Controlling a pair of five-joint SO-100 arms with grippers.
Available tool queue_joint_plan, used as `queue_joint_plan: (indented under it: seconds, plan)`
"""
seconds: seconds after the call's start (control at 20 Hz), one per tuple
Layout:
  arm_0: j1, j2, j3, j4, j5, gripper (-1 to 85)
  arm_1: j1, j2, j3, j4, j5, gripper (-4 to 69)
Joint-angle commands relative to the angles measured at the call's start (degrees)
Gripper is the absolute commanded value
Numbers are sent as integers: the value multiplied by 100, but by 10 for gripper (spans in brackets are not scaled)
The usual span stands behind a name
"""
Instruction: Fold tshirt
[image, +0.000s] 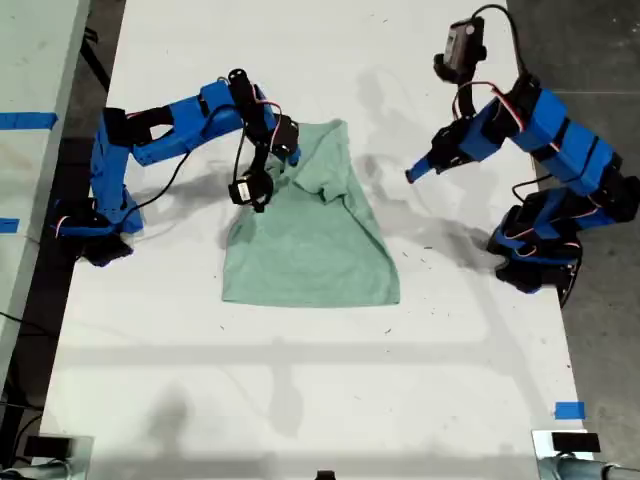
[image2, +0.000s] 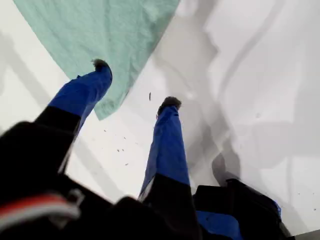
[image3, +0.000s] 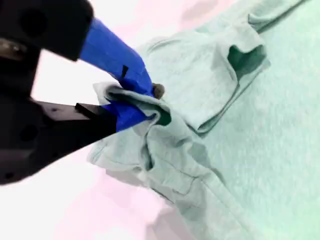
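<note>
Pinching a bunched fold of the tshirt, my second gripper is closing its blue jaws on the cloth, the fabric wrapping over the lower jaw in the second wrist view. A sleeve opening is gaping just beyond the pinch, and the pale mint-green cloth is lying wrinkled around it.

In the exterior view, that second gripper is reaching in from the exterior view's left and gripping the tshirt at its edge on that side. The garment is lying partly folded near the middle of the white table, its wide hem toward the bottom of the exterior view and its narrower, crumpled part toward the top.

Farther across, my first gripper is hovering on the exterior view's right, apart from the shirt. In the first wrist view my first gripper is holding its two blue fingers spread with nothing between them, one fingertip showing in front of a corner of the tshirt, the other over bare tabletop. A strip of blue tape is sitting near the lower right of the exterior view.
</note>
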Motion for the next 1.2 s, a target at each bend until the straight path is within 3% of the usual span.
queue_joint_plan:
  seconds: [0.0, 0.05, 0.25, 0.4, 0.5, 0.9, 1.15]
  plan:
    - [167, 88, -334, -272, 26, 267, -123, 272, -53, -176, 79, 231]
    - [167, 123, -334, -237, 26, 325, -132, 272, -53, -176, 105, 231]
    - [211, 1274, -325, -123, -35, 360, -149, 281, 0, -176, 211, 222]
    - [62, 2021, -88, 756, -343, 358, -360, 290, 26, -114, 352, 212]
    - [237, 2593, 563, 993, -510, 360, -633, 343, 105, -88, 519, 209]
    - [1934, 4737, 4008, -123, -2250, 319, -2065, 369, 571, -483, 1494, 206]
    - [2733, 5432, 5186, -158, -3322, 301, -2856, 308, 1055, -967, 2241, 201]
